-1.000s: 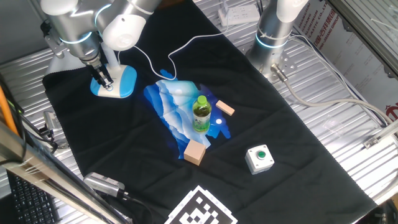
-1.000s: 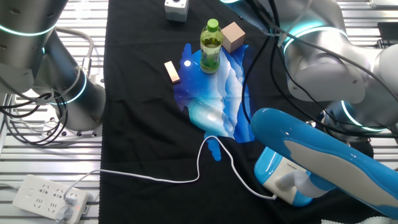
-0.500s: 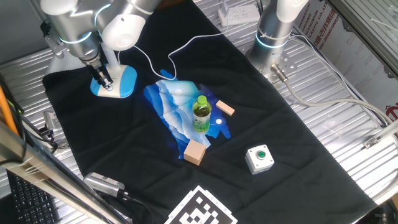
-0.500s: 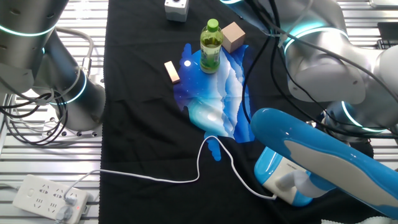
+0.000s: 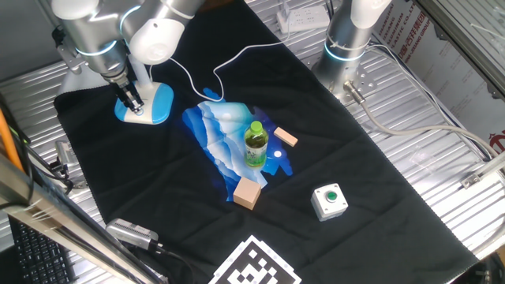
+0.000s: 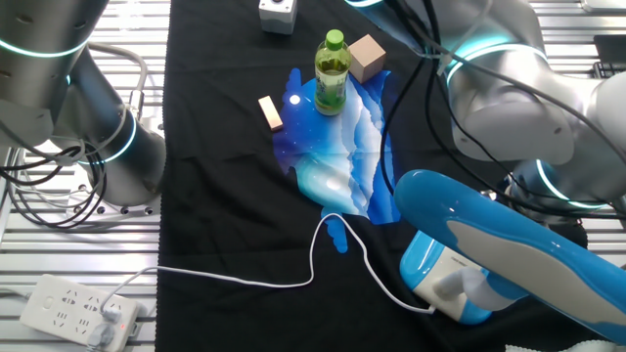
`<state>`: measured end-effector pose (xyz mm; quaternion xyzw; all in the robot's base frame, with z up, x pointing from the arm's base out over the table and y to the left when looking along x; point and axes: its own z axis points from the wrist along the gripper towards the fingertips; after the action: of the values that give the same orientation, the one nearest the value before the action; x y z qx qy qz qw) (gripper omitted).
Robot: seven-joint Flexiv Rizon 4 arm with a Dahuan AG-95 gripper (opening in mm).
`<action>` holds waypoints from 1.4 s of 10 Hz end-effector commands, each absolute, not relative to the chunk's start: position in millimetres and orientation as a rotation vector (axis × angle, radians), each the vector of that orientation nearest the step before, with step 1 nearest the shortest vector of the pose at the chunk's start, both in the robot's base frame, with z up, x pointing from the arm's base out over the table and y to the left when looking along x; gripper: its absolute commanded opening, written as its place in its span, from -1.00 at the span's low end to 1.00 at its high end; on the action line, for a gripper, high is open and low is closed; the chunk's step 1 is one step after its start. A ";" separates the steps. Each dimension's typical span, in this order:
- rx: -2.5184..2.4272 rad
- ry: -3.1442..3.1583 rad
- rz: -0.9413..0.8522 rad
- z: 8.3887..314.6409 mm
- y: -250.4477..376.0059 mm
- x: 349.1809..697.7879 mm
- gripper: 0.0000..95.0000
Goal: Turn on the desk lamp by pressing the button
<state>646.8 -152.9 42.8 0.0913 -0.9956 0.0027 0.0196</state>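
The desk lamp's light-blue base (image 5: 156,104) stands at the far left of the black cloth, with its white neck (image 5: 144,77) rising behind my arm. My gripper (image 5: 132,103) points down with its dark fingertips on the white top panel at the base's left side. The gap between the fingers is too small to judge. In the other fixed view the lamp's blue and white head (image 6: 499,240) fills the foreground above the base (image 6: 438,278) and hides the gripper.
A blue-white cloth (image 5: 225,130) lies mid-table with a green bottle (image 5: 255,143) on it. Two wooden blocks (image 5: 247,193) (image 5: 286,139) lie by it. A white box with a green button (image 5: 329,200) sits front right. The lamp's white cable (image 5: 229,61) runs back to a power strip (image 6: 78,311).
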 end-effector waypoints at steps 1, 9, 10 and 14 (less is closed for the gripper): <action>0.284 -3.088 0.006 42.2 -152.8 646.1 -1.00; 0.280 -3.091 0.000 37.3 -152.5 644.2 -1.00; 0.279 -3.093 -0.007 36.3 -153.6 643.2 -1.00; 0.278 -3.102 -0.009 31.4 -153.3 642.1 -1.00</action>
<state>642.4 -153.5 38.1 0.0904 -0.9958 -0.0001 0.0148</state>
